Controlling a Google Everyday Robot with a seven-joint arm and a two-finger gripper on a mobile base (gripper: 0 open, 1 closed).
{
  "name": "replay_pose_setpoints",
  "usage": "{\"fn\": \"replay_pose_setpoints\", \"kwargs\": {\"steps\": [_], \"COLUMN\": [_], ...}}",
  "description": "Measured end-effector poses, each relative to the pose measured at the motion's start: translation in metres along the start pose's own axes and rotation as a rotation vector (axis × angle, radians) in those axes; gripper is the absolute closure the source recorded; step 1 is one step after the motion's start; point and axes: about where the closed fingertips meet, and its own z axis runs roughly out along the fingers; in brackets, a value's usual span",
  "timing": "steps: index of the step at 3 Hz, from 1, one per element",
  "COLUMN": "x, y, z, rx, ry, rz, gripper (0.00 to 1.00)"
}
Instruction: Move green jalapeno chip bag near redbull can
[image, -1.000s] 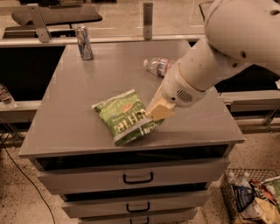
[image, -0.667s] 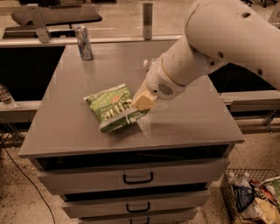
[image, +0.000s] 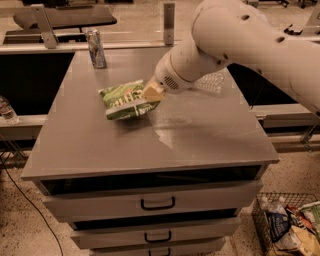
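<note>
End effector (image: 152, 93) pinches right edge of green jalapeno chip bag (image: 126, 100), over mid-bench, picture-left of ctr. Vs 1 s ago: arm + bag have swung away from the front edge, back & left twd redbull can (image: 96, 48). Bag looks lifted off bench (image: 200, 135), w/ shadow under it, slightly tilted. Can stands upright at back-left corner, same spot as before; bag is closer now but not yet beside it. Clear water bottle (image: 212, 81) lies by the arm, clear of the path. Judgement: carry is well along; same heading a bit more, then lower & release short of can so it isn't knocked.
</note>
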Motion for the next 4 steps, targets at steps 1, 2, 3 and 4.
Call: {"fn": "replay_pose_setpoints", "kwargs": {"steps": [1, 2, 3, 4], "x": [-0.004, -0.015, -0.03, -0.044], "y": [-0.037, -0.064, -0.089, -0.113], "z": [0.017, 0.033, 0.051, 0.065], "rx": [0.059, 0.083, 0.108, 0.139], "ry": [-0.027, -0.045, -0.055, -0.063], "rz": [0.06, 0.086, 0.105, 0.123], "gripper": [1.0, 1.0, 1.0, 1.0]}}
